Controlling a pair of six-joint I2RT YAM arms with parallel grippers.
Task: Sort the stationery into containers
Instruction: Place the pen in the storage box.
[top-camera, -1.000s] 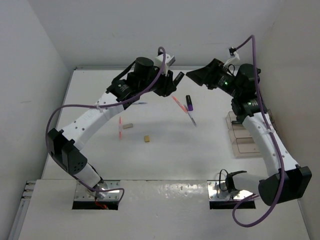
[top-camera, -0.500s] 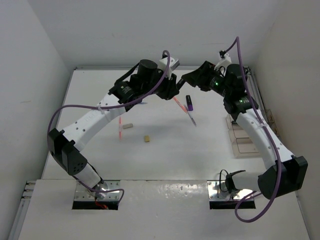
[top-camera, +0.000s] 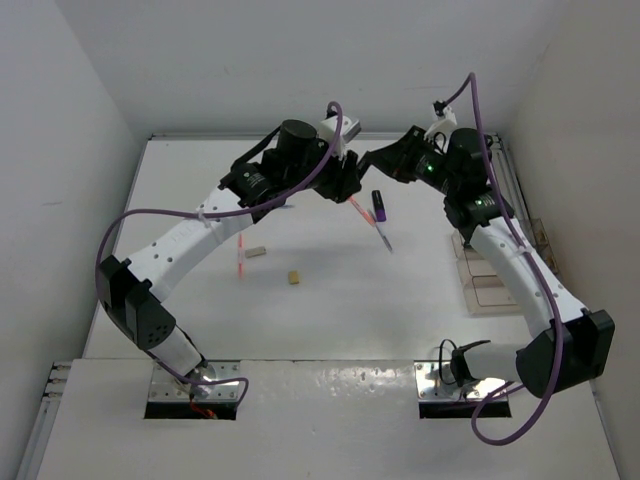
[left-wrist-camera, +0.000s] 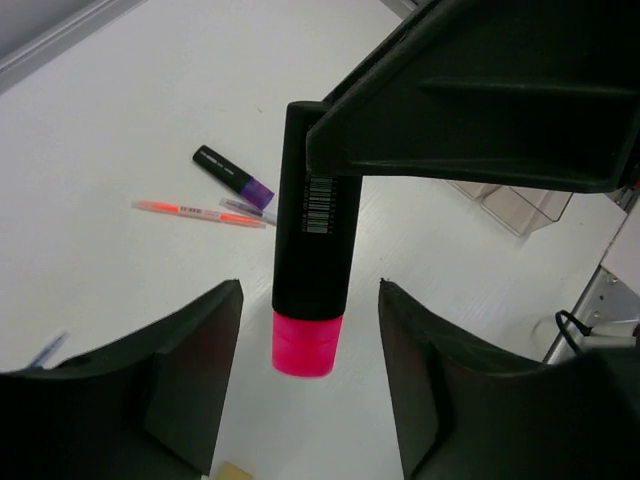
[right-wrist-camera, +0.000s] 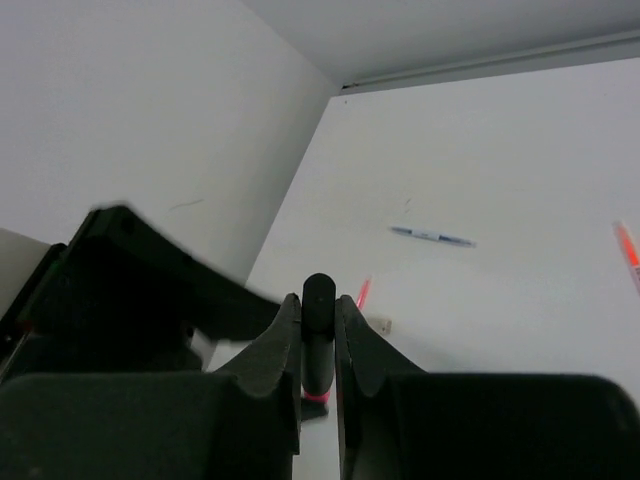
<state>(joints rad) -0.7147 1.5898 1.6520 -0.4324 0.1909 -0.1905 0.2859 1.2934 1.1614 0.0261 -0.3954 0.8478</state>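
Observation:
A black highlighter with a pink end (left-wrist-camera: 310, 260) hangs upright in the air between the two arms. My right gripper (right-wrist-camera: 319, 302) is shut on its black upper end (right-wrist-camera: 319, 290). In the left wrist view the pink end sits between my left gripper's (left-wrist-camera: 310, 285) fingers, which stand open with a gap on each side. In the top view both grippers meet near the back middle, the left gripper (top-camera: 345, 182) beside the right gripper (top-camera: 378, 160). A purple-ended highlighter (top-camera: 379, 205), an orange pen (top-camera: 358, 208), a thin pen (top-camera: 385, 237), a pink pen (top-camera: 241, 257) and two eraser blocks (top-camera: 257, 252) (top-camera: 294, 278) lie on the table. Clear containers (top-camera: 490, 282) stand at the right.
A blue pen (right-wrist-camera: 432, 237) lies toward the back left, partly under the left arm in the top view. White walls close in the table on the left, back and right. The right arm reaches over the containers.
My right arm shifted slightly beside the left gripper and its jaws closed on the highlighter's black end. The left arm hardly moved.

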